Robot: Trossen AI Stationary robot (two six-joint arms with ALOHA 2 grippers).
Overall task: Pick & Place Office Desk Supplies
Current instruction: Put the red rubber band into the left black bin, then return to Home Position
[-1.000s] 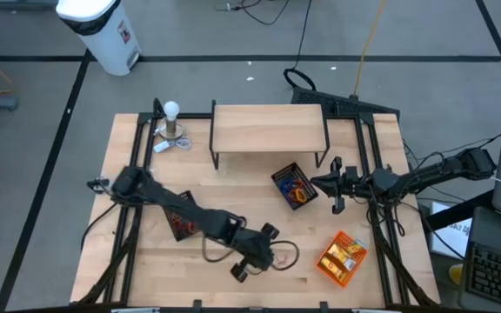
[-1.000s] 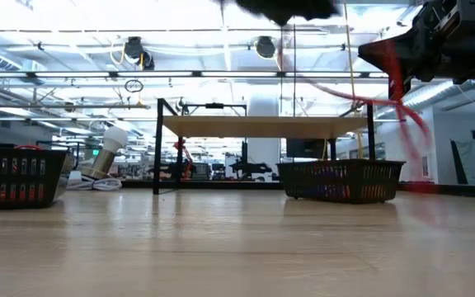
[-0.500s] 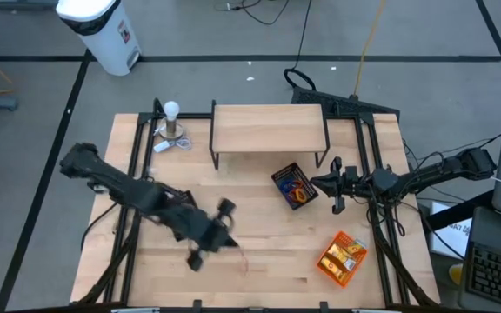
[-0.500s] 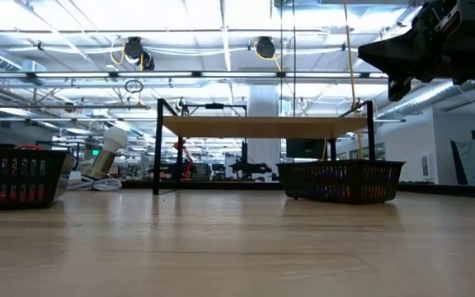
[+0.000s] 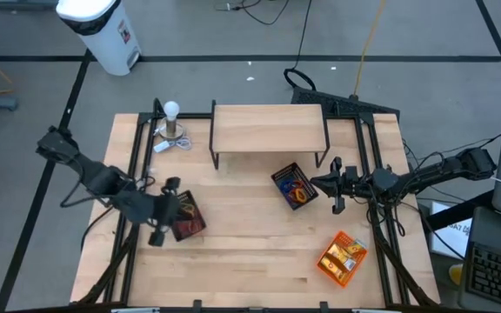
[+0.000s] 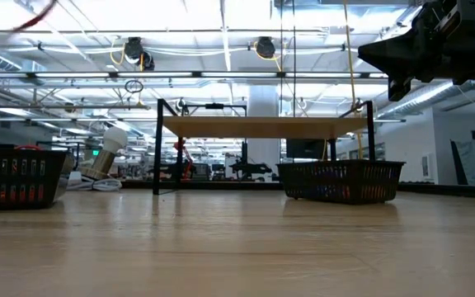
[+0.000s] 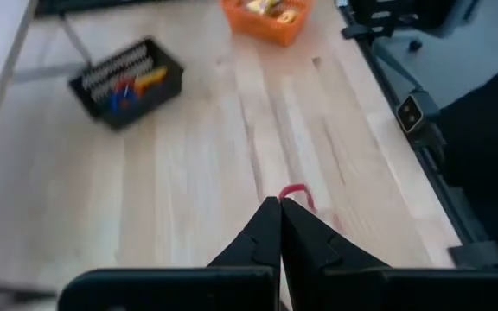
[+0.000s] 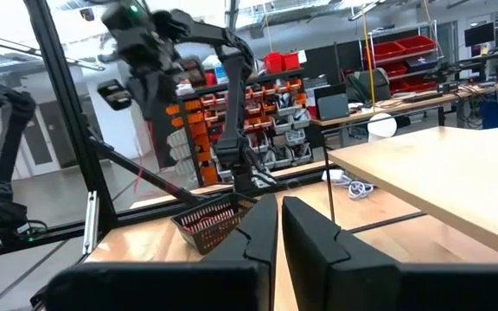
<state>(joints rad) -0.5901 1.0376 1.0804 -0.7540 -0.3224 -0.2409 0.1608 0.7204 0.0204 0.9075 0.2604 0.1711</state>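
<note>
Table (image 5: 259,252) of pale wood carries two black mesh trays, an orange tray and a low wooden shelf (image 5: 268,129). The left gripper (image 5: 162,211) hangs above the left mesh tray (image 5: 185,217), near the table's left side; its fingers are pressed together on a thin red rubber band (image 7: 294,193), a short loop of which pokes out past the fingertips in the left wrist view. The right gripper (image 5: 338,184) waits beside the right mesh tray (image 5: 292,185), close to the shelf's right leg, with its fingers closed and nothing seen between them. That right tray holds a tangle of rubber bands (image 5: 296,187) in orange, blue and red. The orange tray (image 5: 342,257) sits near the table's front right corner, filled with small yellow-and-white packets (image 5: 344,255). A small lamp with a white bulb (image 5: 171,110) stands at the back left corner.
</note>
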